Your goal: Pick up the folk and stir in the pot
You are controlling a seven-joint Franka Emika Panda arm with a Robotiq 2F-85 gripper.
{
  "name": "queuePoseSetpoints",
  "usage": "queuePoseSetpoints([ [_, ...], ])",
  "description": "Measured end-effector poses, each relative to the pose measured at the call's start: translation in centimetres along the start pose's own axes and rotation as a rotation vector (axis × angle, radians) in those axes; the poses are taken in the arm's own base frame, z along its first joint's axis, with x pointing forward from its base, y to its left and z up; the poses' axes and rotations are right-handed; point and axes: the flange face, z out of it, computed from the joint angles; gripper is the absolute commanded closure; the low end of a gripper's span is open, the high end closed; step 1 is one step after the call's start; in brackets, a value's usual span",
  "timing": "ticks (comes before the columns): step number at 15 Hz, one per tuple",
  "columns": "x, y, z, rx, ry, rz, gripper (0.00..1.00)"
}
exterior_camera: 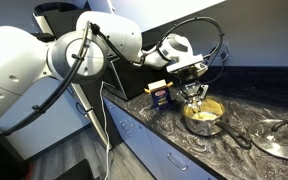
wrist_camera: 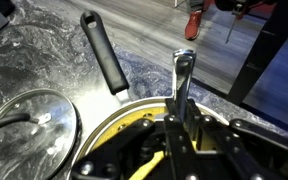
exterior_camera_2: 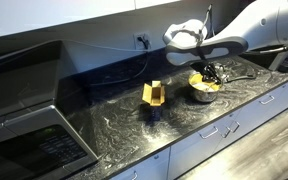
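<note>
The pot (exterior_camera: pixel 205 116) stands on the dark marbled tabletop (exterior_camera: pixel 159 122), right of the box and directly under the tool; in the wrist view its pale yellow inside and steel rim (wrist_camera: pixel 104 130) fill the lower middle. Its long dark handle (wrist_camera: pixel 104 50) runs out flat over the stone, pointing to the far left in that view and to the near right in an exterior view (exterior_camera: pixel 240 136). The tool (wrist_camera: pixel 179 125) hangs over the pot's mouth with its fingers drawn narrow, pinching the fork (wrist_camera: pixel 182 72). The fork's shiny stem sticks out past the rim, while its tines are hidden beneath the fingers. In both exterior views the tool (exterior_camera_2: pixel 209 74) sits low above the pot (exterior_camera_2: pixel 201 89). The round lid (wrist_camera: pixel 29 120) lies flat on the tabletop just beside the pot, apart from it (exterior_camera: pixel 279 135). A yellow and blue box (exterior_camera: pixel 159 92) (exterior_camera_2: pixel 154 95) stands farther along the tabletop (exterior_camera_2: pixel 114 120), clear of the pot. The white arm (exterior_camera: pixel 84 50) reaches in from the left, above white drawers (exterior_camera: pixel 144 140).
</note>
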Motion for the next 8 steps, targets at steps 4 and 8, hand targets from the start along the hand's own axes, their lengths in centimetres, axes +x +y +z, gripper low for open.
queuePoseSetpoints([
  [4, -1.6, 0.9, 0.4, 0.066, -0.049, 0.018, 0.96],
  [8, -1.3, 2.1, 0.6, 0.058, -0.004, 0.031, 0.96],
])
